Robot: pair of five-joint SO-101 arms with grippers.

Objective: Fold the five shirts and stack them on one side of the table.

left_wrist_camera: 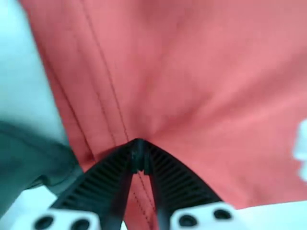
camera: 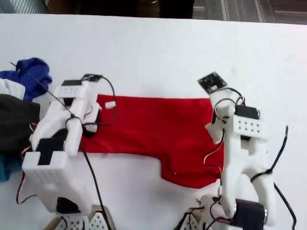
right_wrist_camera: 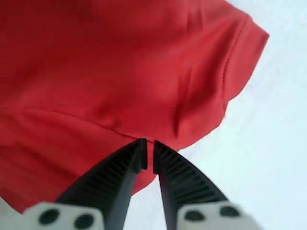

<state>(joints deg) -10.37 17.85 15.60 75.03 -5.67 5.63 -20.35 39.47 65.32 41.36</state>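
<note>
A red shirt (camera: 153, 129) lies spread flat across the middle of the white table. My left gripper (camera: 92, 120) sits at the shirt's left edge. In the left wrist view its black jaws (left_wrist_camera: 138, 157) are shut, pinching a fold of the red shirt (left_wrist_camera: 192, 86) near a seam. My right gripper (camera: 215, 125) sits at the shirt's right edge. Its jaws (right_wrist_camera: 147, 149) are slightly apart over the rim of the red shirt (right_wrist_camera: 96, 62), close to a hemmed sleeve (right_wrist_camera: 240, 52). The fingertips of both are hidden under the arms in the high view.
A pile of other shirts lies at the table's left edge: blue (camera: 29, 74), white (camera: 10, 88), black (camera: 17, 122) and a teal bit (camera: 5, 167). Dark cloth (left_wrist_camera: 29, 153) lies beside the left jaws. Bare table (camera: 158, 52) stretches behind the shirt.
</note>
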